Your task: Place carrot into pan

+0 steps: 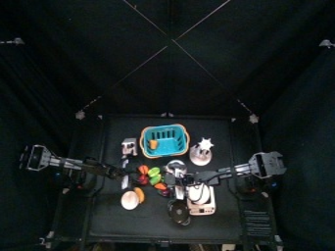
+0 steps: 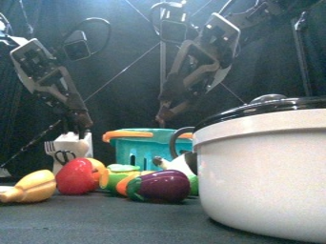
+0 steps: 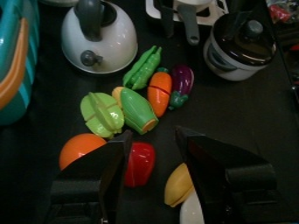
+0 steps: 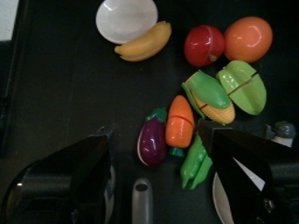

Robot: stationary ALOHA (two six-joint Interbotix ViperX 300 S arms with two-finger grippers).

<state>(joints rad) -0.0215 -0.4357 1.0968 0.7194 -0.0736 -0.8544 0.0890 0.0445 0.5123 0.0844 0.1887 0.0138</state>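
The orange carrot [image 4: 179,121] lies on the black table among other toy foods, beside a purple eggplant [image 4: 152,142]. My right gripper [image 4: 160,144] hovers open right over these two, one jaw on each side. The left wrist view also shows the carrot [image 3: 160,86] with the eggplant [image 3: 181,82] beside it. The white pan [image 2: 261,157] with a dark lid stands large at the front right, and it is the pan [image 1: 197,197] just in front of the carrot's pile. My left gripper [image 3: 152,166] hangs open above a red tomato [image 3: 140,163].
A teal basket [image 1: 164,141] and a white kettle [image 1: 203,150] stand at the back. Around the carrot lie a green pea pod, corn in its husk, a green star fruit, an orange [image 4: 249,38], a banana [image 4: 142,44] and a white bowl [image 4: 126,17].
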